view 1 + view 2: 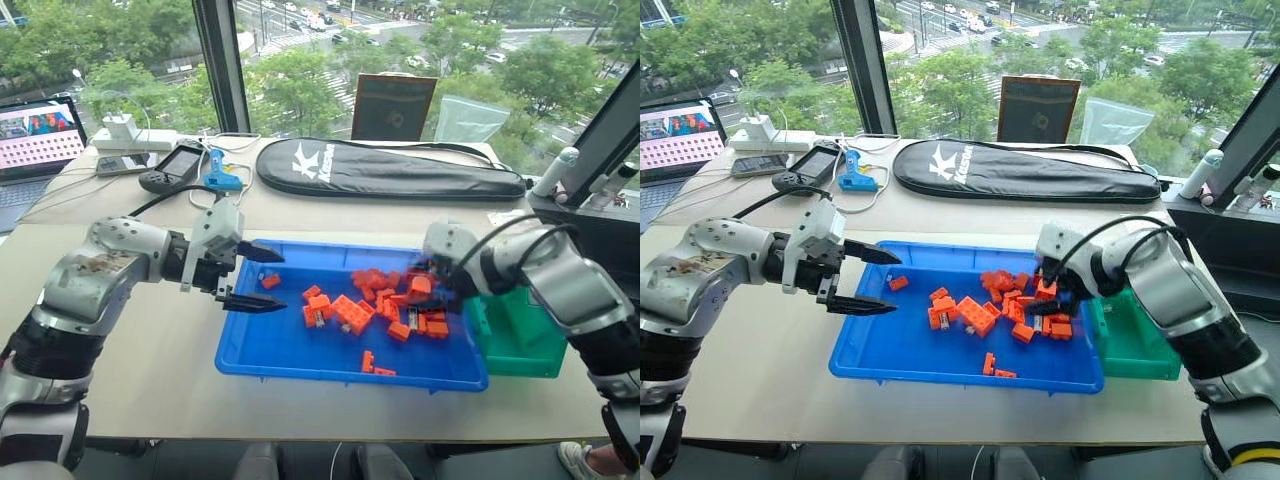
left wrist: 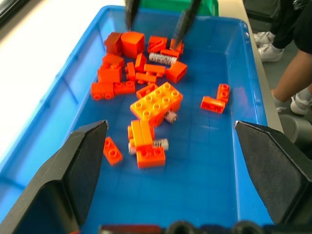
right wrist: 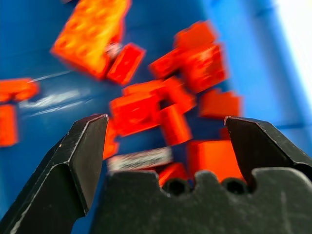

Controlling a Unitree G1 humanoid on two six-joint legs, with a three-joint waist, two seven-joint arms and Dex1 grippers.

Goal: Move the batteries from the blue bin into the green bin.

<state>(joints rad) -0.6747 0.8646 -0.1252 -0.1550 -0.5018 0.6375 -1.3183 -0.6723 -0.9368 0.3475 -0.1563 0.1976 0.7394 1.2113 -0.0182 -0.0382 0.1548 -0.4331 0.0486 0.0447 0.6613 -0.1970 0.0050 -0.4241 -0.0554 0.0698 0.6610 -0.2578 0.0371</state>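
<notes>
right gripper (image 3: 165, 141) hangs spread wide and empty over the orange bricks (image 2: 156, 100) in the blue bin (image 1: 270, 350); one battery (image 3: 140, 159) lies between its fingers, wedged against bricks, so closing might snag a brick. left gripper (image 1: 252, 276) is open too. green bin (image 1: 520, 350) sits beside.

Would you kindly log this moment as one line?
left gripper: open, empty | right gripper: open over battery | batteries: in blue bin | green bin: contents unseen

An upper-floor office: laptop (image 1: 35, 145) on table (image 1: 150, 340), big windows (image 1: 320, 60) overlooking streets.
</notes>
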